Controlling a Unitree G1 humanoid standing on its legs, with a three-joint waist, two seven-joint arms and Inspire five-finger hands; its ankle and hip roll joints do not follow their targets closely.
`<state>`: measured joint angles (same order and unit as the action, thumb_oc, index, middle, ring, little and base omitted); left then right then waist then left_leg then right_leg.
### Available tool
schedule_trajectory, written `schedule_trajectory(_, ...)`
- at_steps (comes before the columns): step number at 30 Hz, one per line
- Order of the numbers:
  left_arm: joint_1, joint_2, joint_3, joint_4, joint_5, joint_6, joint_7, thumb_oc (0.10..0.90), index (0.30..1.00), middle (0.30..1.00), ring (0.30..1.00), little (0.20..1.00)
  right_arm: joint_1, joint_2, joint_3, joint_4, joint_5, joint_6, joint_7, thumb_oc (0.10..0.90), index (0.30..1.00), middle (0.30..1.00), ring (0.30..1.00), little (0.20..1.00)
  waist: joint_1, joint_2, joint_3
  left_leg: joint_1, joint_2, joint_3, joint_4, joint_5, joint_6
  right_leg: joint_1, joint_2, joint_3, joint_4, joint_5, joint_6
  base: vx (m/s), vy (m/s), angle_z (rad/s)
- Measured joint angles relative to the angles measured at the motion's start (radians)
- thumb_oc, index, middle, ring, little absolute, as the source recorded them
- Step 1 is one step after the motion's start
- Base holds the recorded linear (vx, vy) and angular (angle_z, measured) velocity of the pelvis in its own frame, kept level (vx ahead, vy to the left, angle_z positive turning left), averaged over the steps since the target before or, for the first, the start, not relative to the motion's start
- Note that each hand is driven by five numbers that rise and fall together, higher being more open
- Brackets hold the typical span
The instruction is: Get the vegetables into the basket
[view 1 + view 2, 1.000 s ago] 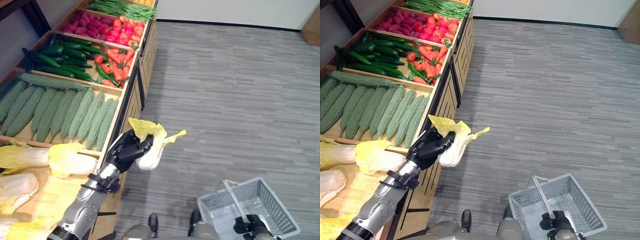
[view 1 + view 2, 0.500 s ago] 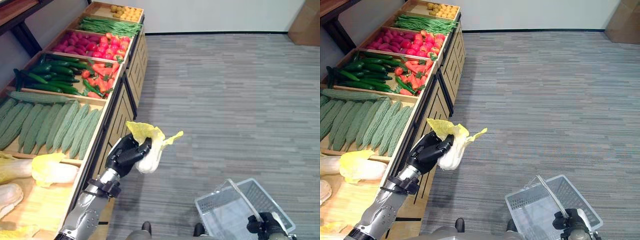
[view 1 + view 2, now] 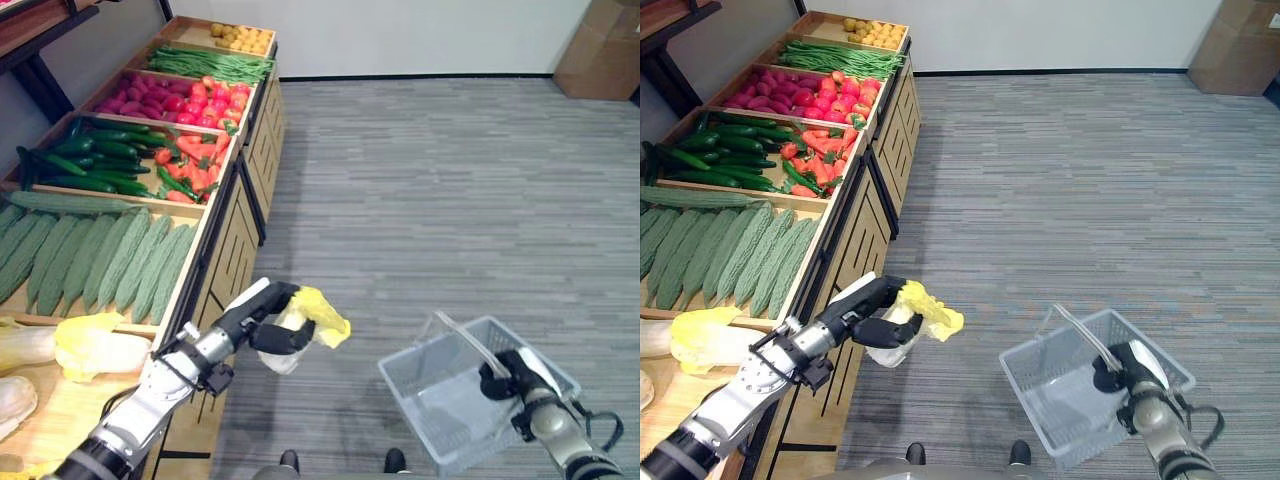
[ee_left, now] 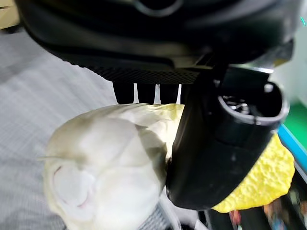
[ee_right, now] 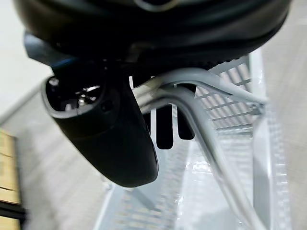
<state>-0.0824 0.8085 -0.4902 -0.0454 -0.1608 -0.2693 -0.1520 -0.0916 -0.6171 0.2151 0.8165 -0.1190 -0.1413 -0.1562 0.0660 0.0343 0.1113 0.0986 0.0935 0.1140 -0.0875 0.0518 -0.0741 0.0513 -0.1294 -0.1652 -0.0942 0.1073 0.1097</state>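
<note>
Left hand curled round a cabbage with pale base and yellow leaves, held in the air over grey striped carpet, just right of the wooden produce stand. Right hand closed on the handle of the grey plastic basket, which hangs tilted at near right, apart from the cabbage. Stand runs along the left: bitter gourds, cucumbers, red peppers, green beans in compartments; cardboard box by the far white wall.
</note>
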Motion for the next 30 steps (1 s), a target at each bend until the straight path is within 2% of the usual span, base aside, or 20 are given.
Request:
schedule_trajectory(1, -0.015, -0.002, -0.003, -0.004, 0.043, -0.014, 0.009, 0.400, 0.300, 0.300, 0.300, 0.300, -0.016, -0.001, 0.018, -0.017, 0.002, -0.003, 0.000, 0.400, 0.300, 0.300, 0.300, 0.300, -0.005, -0.001, -0.001, 0.001, 0.000, 0.003, 0.000, 0.000, 0.000, 0.000, 0.000, 0.002, 0.000, 0.000, 0.000, 0.02, 0.009, -0.04)
schedule_trajectory(2, -0.071, 0.000, -0.048, -0.004, 0.087, -0.030, 0.032, 0.400, 0.300, 0.300, 0.300, 0.300, -0.040, -0.003, 0.038, -0.020, 0.002, -0.016, 0.000, 0.400, 0.300, 0.300, 0.300, 0.300, -0.002, -0.003, -0.002, 0.001, 0.000, 0.005, 0.000, 0.000, 0.000, 0.000, 0.000, 0.002, 0.004, 0.000, 0.000, 0.02, 0.011, -0.03)
schedule_trajectory(5, -0.126, -0.012, -0.099, -0.004, 0.164, -0.046, 0.065, 0.400, 0.300, 0.300, 0.300, 0.300, -0.073, -0.020, 0.108, -0.060, 0.001, -0.005, 0.003, 0.400, 0.300, 0.300, 0.300, 0.300, -0.005, -0.004, -0.001, 0.001, -0.001, 0.007, 0.000, 0.000, 0.000, -0.001, 0.001, 0.003, 0.005, 0.000, 0.000, 0.00, 0.000, 0.00)
schedule_trajectory(8, -0.142, -0.021, -0.114, -0.005, 0.198, -0.066, 0.066, 0.400, 0.300, 0.300, 0.300, 0.300, -0.087, -0.016, 0.127, -0.090, 0.001, -0.024, 0.005, 0.400, 0.300, 0.300, 0.300, 0.300, -0.011, -0.005, -0.001, 0.001, 0.000, 0.007, 0.000, 0.000, 0.000, -0.002, 0.000, 0.003, 0.004, 0.000, 0.000, 0.00, 0.000, 0.00)
schedule_trajectory(11, -0.201, -0.055, -0.183, 0.014, 0.253, -0.067, 0.092, 0.400, 0.300, 0.300, 0.300, 0.300, -0.166, -0.021, 0.194, -0.091, 0.000, -0.010, 0.006, 0.400, 0.300, 0.300, 0.300, 0.300, -0.012, -0.005, -0.001, 0.001, 0.000, 0.009, 0.000, 0.000, 0.000, -0.003, 0.000, 0.007, 0.004, 0.002, -0.001, 0.00, 0.000, 0.00)
schedule_trajectory(18, -0.267, -0.100, -0.286, 0.032, 0.313, -0.082, 0.105, 0.400, 0.300, 0.300, 0.300, 0.300, -0.295, 0.022, 0.261, -0.086, 0.003, -0.024, 0.005, 0.400, 0.300, 0.300, 0.300, 0.300, -0.011, -0.005, -0.001, 0.002, -0.001, 0.015, 0.000, 0.000, 0.000, -0.006, 0.005, 0.015, 0.005, 0.003, -0.002, 0.00, 0.004, -0.01)
schedule_trajectory(23, -0.296, -0.136, -0.305, 0.134, 0.430, -0.090, 0.113, 0.400, 0.300, 0.300, 0.300, 0.300, -0.312, 0.066, 0.278, -0.126, 0.029, -0.012, 0.005, 0.400, 0.300, 0.300, 0.300, 0.300, -0.014, -0.005, -0.001, 0.003, -0.001, 0.022, 0.000, 0.000, 0.000, -0.009, 0.006, 0.021, 0.005, 0.004, -0.002, 0.00, 0.010, -0.04)
schedule_trajectory(24, -0.296, -0.156, -0.305, 0.205, 0.487, -0.096, 0.133, 0.400, 0.300, 0.300, 0.300, 0.300, -0.307, 0.077, 0.284, -0.167, 0.063, -0.006, 0.006, 0.400, 0.300, 0.300, 0.300, 0.300, -0.023, -0.005, -0.001, 0.003, 0.000, 0.024, 0.000, 0.000, 0.000, -0.011, 0.006, 0.022, 0.005, 0.004, -0.003, -0.01, 0.010, -0.06)
schedule_trajectory(30, -0.294, -0.190, -0.303, 0.371, 0.630, -0.077, 0.187, 0.400, 0.300, 0.300, 0.300, 0.300, -0.302, 0.079, 0.293, -0.295, 0.136, -0.007, 0.010, 0.400, 0.300, 0.300, 0.300, 0.300, -0.034, -0.006, -0.001, 0.003, 0.005, 0.033, 0.000, 0.000, 0.000, -0.016, 0.008, 0.028, 0.005, 0.007, -0.006, 0.00, 0.008, -0.04)
